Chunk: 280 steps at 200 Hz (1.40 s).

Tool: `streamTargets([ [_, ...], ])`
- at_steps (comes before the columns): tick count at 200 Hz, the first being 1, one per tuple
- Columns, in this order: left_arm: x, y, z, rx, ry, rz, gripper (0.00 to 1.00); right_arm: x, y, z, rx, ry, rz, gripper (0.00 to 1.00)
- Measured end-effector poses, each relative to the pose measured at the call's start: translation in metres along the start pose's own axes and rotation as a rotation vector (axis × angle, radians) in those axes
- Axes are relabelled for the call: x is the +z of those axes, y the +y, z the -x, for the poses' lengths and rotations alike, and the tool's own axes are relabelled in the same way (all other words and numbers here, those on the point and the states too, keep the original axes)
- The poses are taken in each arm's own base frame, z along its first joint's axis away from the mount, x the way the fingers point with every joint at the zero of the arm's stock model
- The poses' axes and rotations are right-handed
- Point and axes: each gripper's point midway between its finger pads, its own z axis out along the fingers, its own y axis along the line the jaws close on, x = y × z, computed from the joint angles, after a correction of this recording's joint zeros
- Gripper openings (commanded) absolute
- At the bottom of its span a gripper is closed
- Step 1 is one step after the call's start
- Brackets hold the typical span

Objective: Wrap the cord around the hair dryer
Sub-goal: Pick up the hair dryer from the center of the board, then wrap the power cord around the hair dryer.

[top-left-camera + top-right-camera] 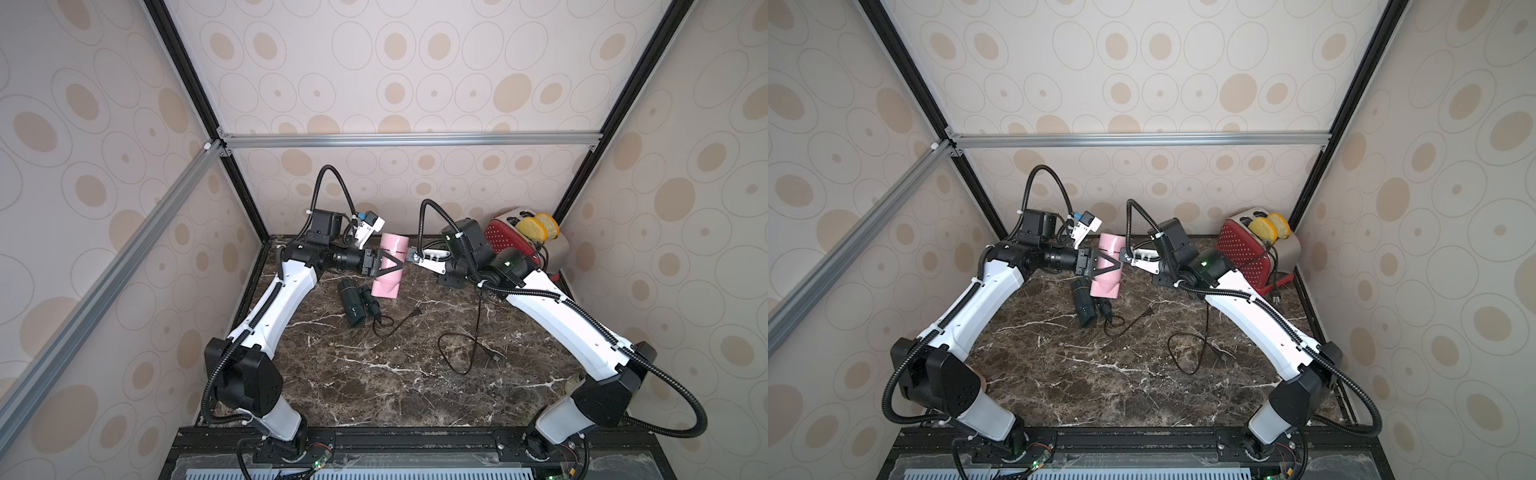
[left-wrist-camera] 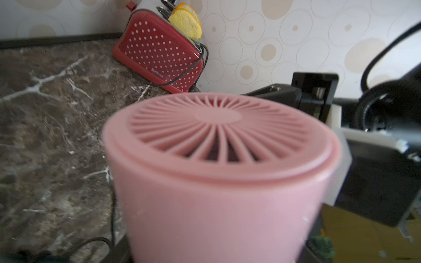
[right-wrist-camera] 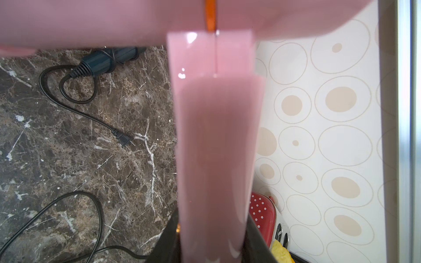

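**1. Dark brown marble-patterned tabletop** [image 1: 374,395]: fills the lower centre of both top views. All loose items but the pink hair dryer are borne by it.

**2. Red white-dotted toaster** [image 1: 505,243]: stands right of centre, in the back corner. It is not involved in the task.

**3. Pink plastic hair dryer** [image 1: 391,246]: held at frame centre, clear of the tabletop.
- The barrel is clamped by the left gripper [image 1: 390,266].
- The handle is pinched between the jaws of the right gripper [image 3: 211,247], as shown in the right wrist view.
- No cord is seen wound on it.

**4. Dark teal hair dryer** [image 1: 353,303]: lies on the marble just below and left of the pink one. Its short black cord [image 1: 388,330] is curled beside it.

**5. Long black cord** [image 1: 457,353]: looped on the marble at lower right of centre and rises toward the right wrist. Its upper end is hidden, so attachment to the pink handle is judged, not seen.

**Hazards, as judged:**
- Both grippers are occupied, so one must be freed to fetch the cord. The glossy dryer may then tilt or slip in the single remaining grip.
- If the dryer is dropped, the dark teal hair dryer beneath it would be struck.
- The short black cord may be taken by mistake.
- The hanging loop may be snagged by the right arm when the dryer is turned.
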Motion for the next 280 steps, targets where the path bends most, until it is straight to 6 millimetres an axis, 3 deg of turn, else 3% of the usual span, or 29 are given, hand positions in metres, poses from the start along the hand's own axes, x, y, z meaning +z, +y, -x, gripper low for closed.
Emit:
streamTargets([
  [42,0.002,0.004,0.002,-0.012,-0.015,0.009,0.07,0.005,-0.001,-0.002,0.007,0.018,-0.008,0.0],
  [47,0.002,0.004,0.003,-0.011,-0.016,0.012,0.0,0.006,-0.002,-0.002,0.008,0.019,-0.011,0.07],
  [74,0.003,0.008,0.004,0.0,-0.023,0.045,0.0,0.01,-0.004,-0.003,0.044,0.029,-0.023,0.61],
  [85,0.005,0.009,0.002,-0.007,-0.016,0.076,0.0,0.011,-0.012,-0.002,0.092,0.011,-0.046,0.71],
  [106,0.004,0.012,0.002,0.003,-0.015,0.143,0.0,0.009,-0.021,-0.007,0.208,-0.012,-0.047,0.8],
  [121,0.0,0.011,0.008,0.034,-0.03,0.198,0.0,0.004,-0.028,-0.019,0.307,-0.021,-0.044,0.83],
  [150,-0.019,0.007,0.015,0.066,-0.063,0.297,0.0,-0.021,-0.031,-0.067,0.508,0.013,-0.07,0.83],
  [184,-0.039,-0.004,0.041,0.141,-0.133,0.375,0.0,-0.03,0.006,-0.107,0.737,0.05,0.003,0.82],
  [216,-0.051,-0.023,0.062,0.198,-0.184,0.381,0.0,-0.002,0.063,-0.141,0.88,0.183,0.169,0.8],
  [236,-0.054,-0.033,0.069,0.22,-0.202,0.361,0.0,0.02,0.09,-0.15,0.91,0.26,0.248,0.79],
  [258,-0.053,-0.037,0.069,0.222,-0.198,0.343,0.0,0.042,0.107,-0.156,0.925,0.318,0.304,0.76],
  [280,-0.051,-0.038,0.063,0.207,-0.179,0.327,0.0,0.063,0.11,-0.158,0.929,0.326,0.309,0.75],
])
